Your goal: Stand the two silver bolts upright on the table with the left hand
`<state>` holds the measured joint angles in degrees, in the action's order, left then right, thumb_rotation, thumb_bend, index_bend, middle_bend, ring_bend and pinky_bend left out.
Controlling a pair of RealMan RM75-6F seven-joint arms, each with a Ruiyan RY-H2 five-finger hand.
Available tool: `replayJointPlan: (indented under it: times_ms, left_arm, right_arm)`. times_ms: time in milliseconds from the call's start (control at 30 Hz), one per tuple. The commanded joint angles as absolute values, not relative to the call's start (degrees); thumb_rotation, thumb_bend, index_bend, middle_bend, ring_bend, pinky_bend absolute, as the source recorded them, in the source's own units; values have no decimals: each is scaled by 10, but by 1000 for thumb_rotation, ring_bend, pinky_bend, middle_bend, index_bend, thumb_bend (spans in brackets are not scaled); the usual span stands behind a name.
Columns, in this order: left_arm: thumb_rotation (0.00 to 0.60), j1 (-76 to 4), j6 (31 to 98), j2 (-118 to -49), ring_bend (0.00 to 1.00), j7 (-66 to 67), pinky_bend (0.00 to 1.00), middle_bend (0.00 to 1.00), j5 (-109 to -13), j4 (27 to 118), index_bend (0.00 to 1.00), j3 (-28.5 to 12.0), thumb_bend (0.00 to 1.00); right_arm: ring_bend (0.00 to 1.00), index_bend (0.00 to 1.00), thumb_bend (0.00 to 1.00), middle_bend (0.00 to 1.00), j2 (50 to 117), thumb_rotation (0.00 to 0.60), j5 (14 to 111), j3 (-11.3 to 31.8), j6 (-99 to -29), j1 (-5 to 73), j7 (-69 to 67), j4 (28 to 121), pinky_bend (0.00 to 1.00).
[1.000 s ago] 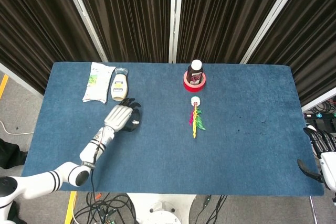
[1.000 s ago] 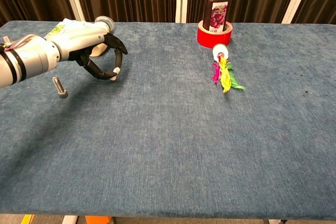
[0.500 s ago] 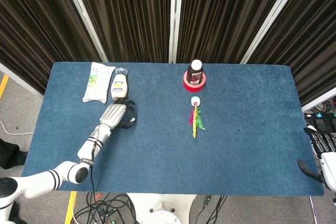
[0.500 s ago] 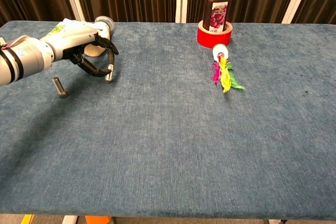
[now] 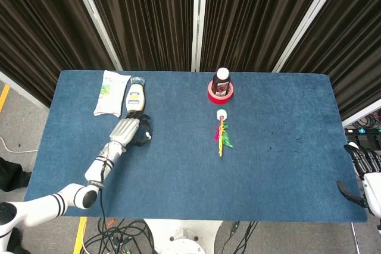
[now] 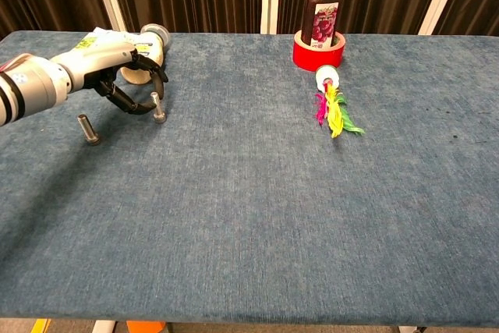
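My left hand (image 6: pixel 117 76) sits low over the blue table (image 6: pixel 257 208) at about ten o'clock from the table's centre, its dark fingers (image 6: pixel 132 103) curled in a loose hook. One silver bolt (image 6: pixel 158 108) stands upright on its head just at the fingertips — whether they still touch it or have a sliver of clearance, I cannot tell from the chest view. From the head view the hand (image 5: pixel 132 130) covers that bolt, so it gives me nothing more on contact. Nothing is clasped inside the palm.

The second silver bolt (image 6: pixel 88 129) is also on end, slightly tilted perhaps, on the table at roughly eight o'clock from the first, near the wrist and apart from the fingers.

Just beyond the hand, toward twelve o'clock, lie a white squeeze bottle (image 5: pixel 135 97) and a white-and-green snack packet (image 5: pixel 111 92) side by side. Over at one o'clock from centre a dark juice bottle (image 6: pixel 322 12) stands inside a red tape roll (image 6: pixel 318 54), and a feathered shuttlecock (image 6: pixel 333 107) lies just in front of it.

My right hand (image 5: pixel 364 176) shows only at the head view's edge, off the table's four o'clock corner — holding nothing, fingers loosely apart.
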<state>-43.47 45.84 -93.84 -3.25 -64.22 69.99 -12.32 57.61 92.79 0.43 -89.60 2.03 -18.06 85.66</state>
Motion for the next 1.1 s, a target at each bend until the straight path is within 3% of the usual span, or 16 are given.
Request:
replayJointPlan:
  times_ms: [33, 167, 233, 400, 533, 767, 1100]
  left_arm:
    - [600, -434, 461, -936, 35, -31, 0, 199, -648, 703, 409, -120, 366]
    - [600, -425, 486, -917, 35, -38, 0, 194, -665, 729, 279, -123, 366]
    - [600, -414, 510, -893, 35, -43, 0, 194, -676, 756, 259, -127, 361]
    - [600, -370, 567, -801, 35, -4, 0, 193, -667, 848, 259, -126, 297]
    - [600, -312, 659, -742, 35, 45, 0, 193, -661, 907, 277, -116, 246]
    - [600, -200, 808, -706, 35, 36, 0, 194, -725, 909, 302, -62, 238]
    - [600, -73, 937, -665, 35, -10, 0, 193, -802, 921, 307, 6, 231]
  right_arm:
    - [0, 40, 227, 99, 576, 600, 928, 4, -897, 20, -180, 858, 0]
    - [0, 40, 227, 99, 574, 600, 930, 5, -899, 20, -177, 860, 0]
    - [0, 40, 227, 99, 572, 600, 931, 5, -900, 19, -177, 862, 0]
    - [0, 39, 228, 99, 568, 600, 932, 5, -900, 20, -176, 863, 0]
    - [0, 40, 229, 99, 564, 600, 933, 3, -897, 21, -177, 864, 0]
    - [0, 38, 230, 99, 562, 600, 934, 4, -894, 24, -178, 865, 0]
    - [0, 37, 231, 99, 563, 600, 953, 1, -890, 33, -170, 875, 0]
